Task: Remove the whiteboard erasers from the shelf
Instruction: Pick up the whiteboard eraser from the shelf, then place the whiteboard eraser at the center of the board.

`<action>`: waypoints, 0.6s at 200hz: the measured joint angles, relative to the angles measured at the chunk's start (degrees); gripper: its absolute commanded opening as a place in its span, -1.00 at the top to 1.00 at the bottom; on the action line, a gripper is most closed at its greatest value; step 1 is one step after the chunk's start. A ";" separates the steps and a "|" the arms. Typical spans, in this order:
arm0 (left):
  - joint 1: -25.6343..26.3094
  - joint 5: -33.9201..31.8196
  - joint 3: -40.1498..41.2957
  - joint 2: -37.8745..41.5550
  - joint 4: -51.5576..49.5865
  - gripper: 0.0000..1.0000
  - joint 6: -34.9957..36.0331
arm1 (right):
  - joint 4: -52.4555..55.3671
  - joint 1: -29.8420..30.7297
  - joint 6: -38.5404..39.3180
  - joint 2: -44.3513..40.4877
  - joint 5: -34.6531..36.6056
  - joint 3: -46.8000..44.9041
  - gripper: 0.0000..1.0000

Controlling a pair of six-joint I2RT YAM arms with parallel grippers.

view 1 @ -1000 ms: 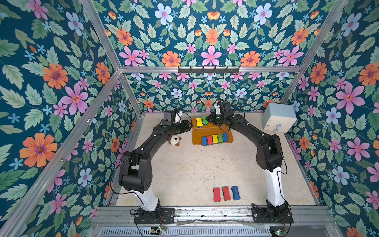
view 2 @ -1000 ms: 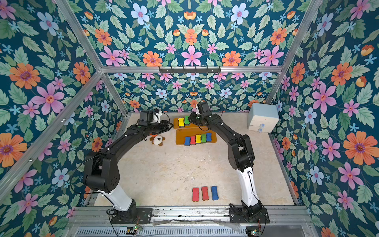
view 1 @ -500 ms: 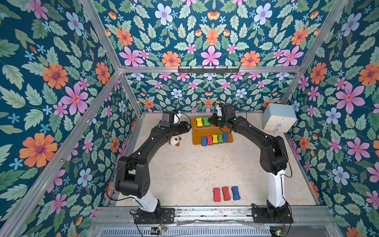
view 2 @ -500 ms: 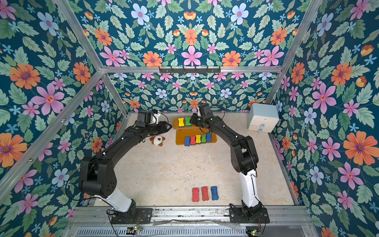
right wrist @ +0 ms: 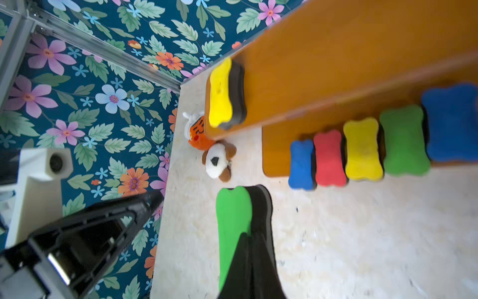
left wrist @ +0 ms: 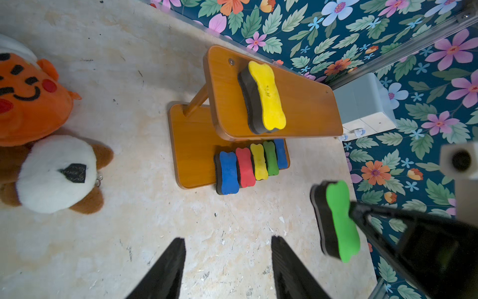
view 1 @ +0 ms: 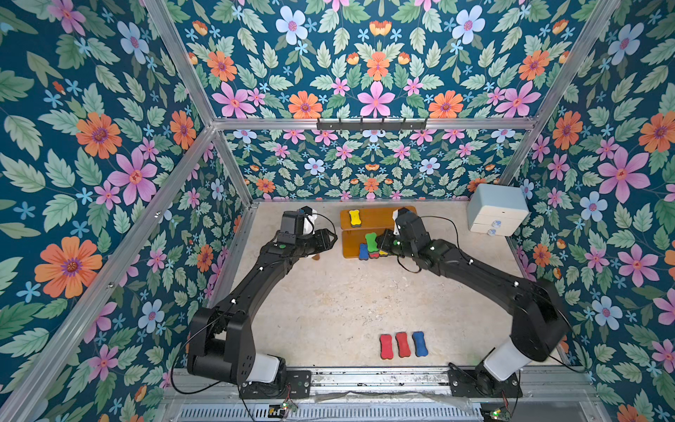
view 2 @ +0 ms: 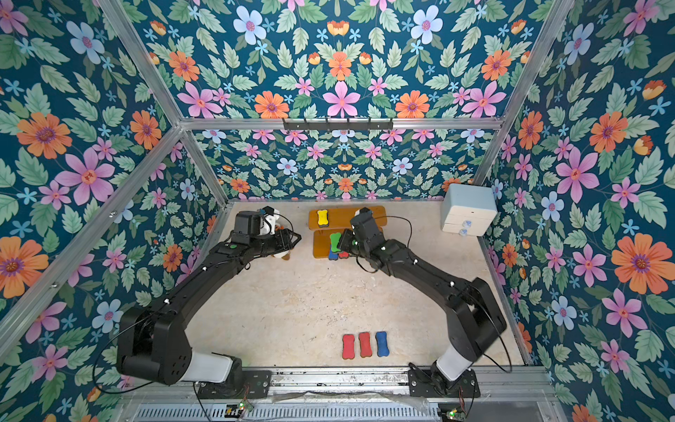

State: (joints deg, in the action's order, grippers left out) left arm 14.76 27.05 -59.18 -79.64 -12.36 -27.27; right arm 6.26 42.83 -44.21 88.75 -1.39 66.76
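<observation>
Beside shelf (left wrist: pixel 194 134), above floor (view 1: pixel 328 299): your right gripper (right wrist: pixel 248 240) was clamped on green eraser (right wrist: pixel 232 220), clear of both boards. Your left gripper (left wrist: pixel 227 240) hung near, jaws apart, empty. Yellow eraser (left wrist: pixel 267 99) lay on upper board; row of five erasers (left wrist: pixel 258 161) on lower board; three erasers (view 1: pixel 401 344) on floor, well apart from shelf.

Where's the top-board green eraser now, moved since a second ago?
Yes: green eraser is off the shelf's top board, toward the robot, above the lower row, in the right hand.
</observation>
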 measured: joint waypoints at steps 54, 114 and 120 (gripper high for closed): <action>0.37 1.36 9.16 7.56 2.86 -0.18 -2.54 | 1.57 20.94 -14.23 -11.37 11.39 -17.97 1.00; 0.98 2.34 12.68 10.49 3.82 -0.18 -2.73 | 1.29 32.22 -28.30 -8.24 16.85 -24.76 1.00; 0.96 2.34 12.92 10.56 3.85 -0.18 -2.73 | 1.16 32.48 -28.81 -7.82 16.83 -24.92 1.00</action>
State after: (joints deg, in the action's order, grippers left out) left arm 15.73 29.39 -46.26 -69.08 -8.51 -30.00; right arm 7.42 75.31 -73.01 80.93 15.44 41.85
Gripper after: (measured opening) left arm 0.588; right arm 0.069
